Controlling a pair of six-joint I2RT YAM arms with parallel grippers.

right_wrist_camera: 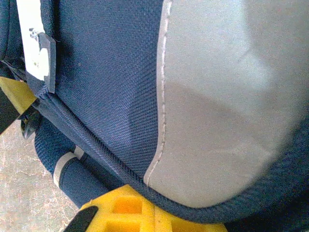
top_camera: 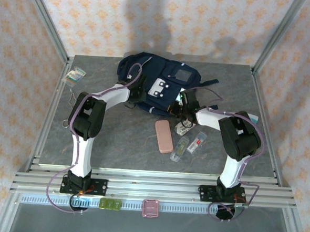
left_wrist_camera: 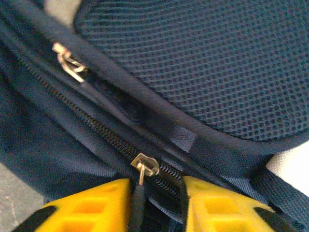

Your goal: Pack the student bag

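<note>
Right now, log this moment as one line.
task: pack student bag | left gripper: open, straddling zipper pull | right gripper: at bag's near edge, grip unclear | pink pencil case: on table, unpacked

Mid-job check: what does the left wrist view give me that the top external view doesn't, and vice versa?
Left wrist adds close detail: a metal zipper slider in the gap between the yellow fingers, a second metal pull farther along, and a dark mesh panel. Top external adds the layout: a pink case and two clear packets on the table near the student bag, plus the right end effector at its near edge. Both share the student bag and the left end effector against it.
</note>
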